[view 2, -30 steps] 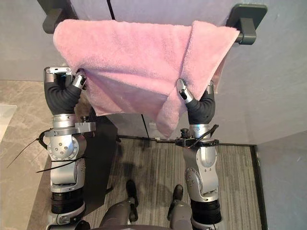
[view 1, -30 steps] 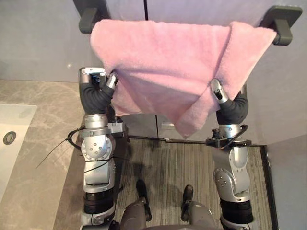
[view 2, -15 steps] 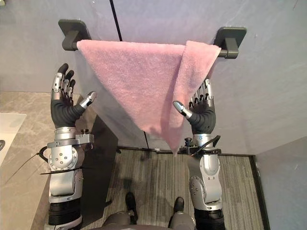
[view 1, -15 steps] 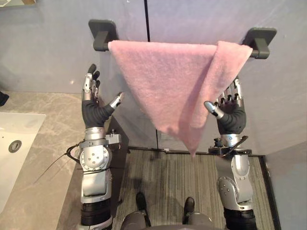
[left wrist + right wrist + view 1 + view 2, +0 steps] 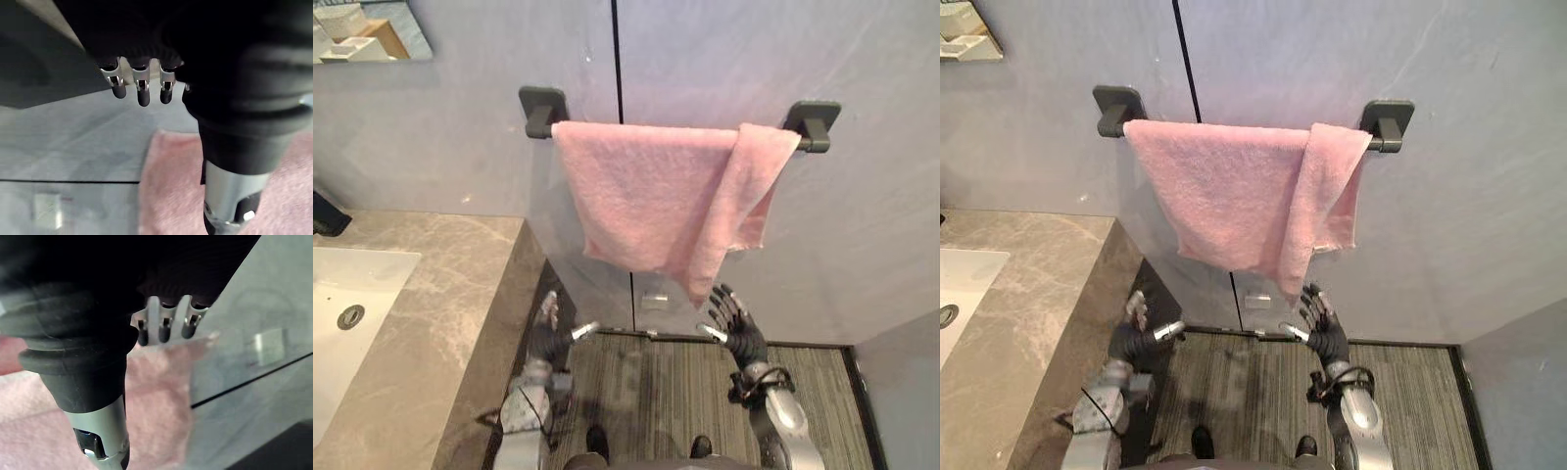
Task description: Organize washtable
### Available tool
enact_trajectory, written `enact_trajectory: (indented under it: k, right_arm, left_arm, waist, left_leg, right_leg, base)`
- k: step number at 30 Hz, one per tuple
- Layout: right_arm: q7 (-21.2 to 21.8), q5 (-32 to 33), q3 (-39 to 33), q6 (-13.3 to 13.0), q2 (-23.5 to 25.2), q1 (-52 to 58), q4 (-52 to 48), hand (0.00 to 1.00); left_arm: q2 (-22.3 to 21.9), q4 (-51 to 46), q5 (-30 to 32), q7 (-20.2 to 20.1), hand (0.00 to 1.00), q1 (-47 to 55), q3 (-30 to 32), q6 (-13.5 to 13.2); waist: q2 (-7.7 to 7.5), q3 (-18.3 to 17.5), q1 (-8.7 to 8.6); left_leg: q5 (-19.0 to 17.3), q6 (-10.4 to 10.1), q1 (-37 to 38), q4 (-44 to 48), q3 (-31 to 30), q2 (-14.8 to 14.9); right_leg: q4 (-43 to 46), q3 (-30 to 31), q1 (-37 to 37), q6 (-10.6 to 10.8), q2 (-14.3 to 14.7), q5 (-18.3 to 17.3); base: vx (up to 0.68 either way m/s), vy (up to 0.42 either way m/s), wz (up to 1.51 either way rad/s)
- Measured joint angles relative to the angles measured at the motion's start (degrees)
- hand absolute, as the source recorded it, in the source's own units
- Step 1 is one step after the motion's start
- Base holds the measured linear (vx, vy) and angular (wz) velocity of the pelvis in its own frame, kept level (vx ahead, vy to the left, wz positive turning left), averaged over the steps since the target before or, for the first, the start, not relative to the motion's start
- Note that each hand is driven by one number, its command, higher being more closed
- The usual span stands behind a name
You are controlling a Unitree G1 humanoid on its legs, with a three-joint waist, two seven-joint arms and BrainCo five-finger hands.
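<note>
Two hands hung low beneath a pink terry towel, and neither touched it. The towel was draped over a dark grey towel rail fixed to the far pale grey wall. It lay spread flat along the left and middle of the rail and was gathered into a doubled fold at the right end. Its lowest corner hung down right of centre.

The left hand was at the near left, beside the dark side panel under the worktop. Its fingers were straight and spread, thumb out, holding nothing. The right hand was near the towel's lowest corner, just to its right. Its fingers were likewise straight and empty.

On the left lay a grey-brown marbled stone worktop with a white sunken basin and a round metal drain. A striped grey floor covering ran under the hands.
</note>
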Motion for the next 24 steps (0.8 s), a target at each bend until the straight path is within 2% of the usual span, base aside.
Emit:
enact_trajectory:
  k: [3, 5, 8, 9, 11, 14, 18, 20, 24]
  right_arm:
    - [3.5, 0.1, 1.3, 0.0, -0.6, 4.0, -0.3, 0.0]
    - [5.7, 1.1, 3.9, 0.0, -1.9, 6.2, -1.9, 0.0]
    - [11.1, 7.0, 7.7, 0.0, -4.9, 7.4, -7.6, 0.0]
    - [13.7, 11.0, 9.2, 0.1, -6.1, 7.0, -10.1, 0.0]
    - [14.8, 13.7, 10.4, 0.1, -6.9, 5.7, -11.9, 0.0]
    - [15.5, 20.5, 13.1, 0.0, -7.9, 1.2, -14.9, 0.0]
    - [15.3, 25.1, 18.1, -0.4, -8.4, -6.0, -15.7, 0.0]
    - [14.3, 25.7, 20.4, -0.6, -8.2, -9.4, -15.7, 0.0]
    - [11.5, 25.1, 22.5, -2.8, -6.7, -15.7, -13.1, 0.0]
  left_arm:
    - [0.4, 0.0, -2.1, -4.6, 0.0, 4.3, -2.6, 0.2]
    - [2.3, -0.1, -3.9, -6.8, 0.0, 5.9, -4.9, 0.3]
    - [7.3, -0.8, -9.9, -11.2, 0.0, 7.4, -9.3, 0.4]
    - [9.7, -1.9, -14.9, -13.2, 0.0, 7.5, -11.1, 0.4]
    - [11.6, -4.9, -19.2, -14.4, 0.0, 7.9, -12.3, 0.3]
    - [14.5, -13.3, -33.3, -16.7, 0.0, 6.6, -13.5, -0.5]
    - [14.1, -14.6, -40.8, -16.0, 0.0, -1.8, -13.9, -2.0]
    - [13.3, -15.0, -42.3, -14.4, 0.0, -5.1, -13.9, -2.9]
    - [11.6, -15.2, -42.5, -11.0, 0.0, -10.9, -13.6, -5.3]
  waist:
    - [0.04, -0.5, -0.01]
    - [0.09, -0.9, -0.01]
    - [0.27, -1.7, -0.18]
    - [0.25, -2.0, -0.16]
    - [0.09, -2.4, -0.17]
    - [-0.34, -2.9, -0.17]
    - [-0.47, -3.0, -0.09]
    - [-0.59, -3.0, -0.18]
    - [-0.66, -3.1, -0.16]
  left_leg:
    - [-0.3, -0.1, 1.1, -0.1, -0.1, 0.0]
    - [-0.4, -0.2, 1.4, -0.1, -0.2, 0.0]
    - [-0.4, -0.2, 1.6, -0.2, -0.7, 0.1]
    - [-0.3, -0.2, 1.7, -0.1, -0.8, 0.1]
    - [-0.1, -0.3, 1.7, 0.0, -0.8, 0.0]
    - [-0.2, -0.3, 1.7, 0.6, -1.0, -0.2]
    - [-0.2, -0.2, 1.7, 0.7, -1.5, -0.5]
    - [-0.2, -0.2, 1.7, 0.7, -1.6, -0.6]
    - [-0.2, -0.2, 1.7, 0.7, -1.9, -0.7]
  right_leg:
    - [0.6, -0.1, 0.8, 0.4, -0.1, -0.8]
    - [1.9, -0.2, 0.9, 0.4, -0.2, -1.9]
    - [2.7, -0.3, 0.6, 0.4, -0.2, -3.3]
    - [2.8, -0.3, 0.6, 0.6, -0.1, -3.2]
    - [3.0, -0.2, 0.6, 0.4, -0.1, -2.9]
    - [3.1, -0.1, 0.7, 0.3, 0.0, -2.8]
    - [3.1, -0.1, 0.9, 0.3, -0.1, -2.8]
    - [3.1, -0.2, 0.9, 0.3, -0.1, -2.8]
    - [3.1, -0.3, 1.0, 0.3, -0.2, -2.8]
  base:
    - [0.0, 0.0, 0.01]
    - [-0.02, -0.003, 0.05]
    - [0.01, -0.007, 0.06]
    - [0.06, -0.003, 0.01]
    - [0.05, -0.004, 0.0]
    - [0.05, -0.011, -0.02]
    - [0.01, -0.001, 0.0]
    - [0.0, 0.0, 0.0]
    - [0.0, 0.0, 0.0]
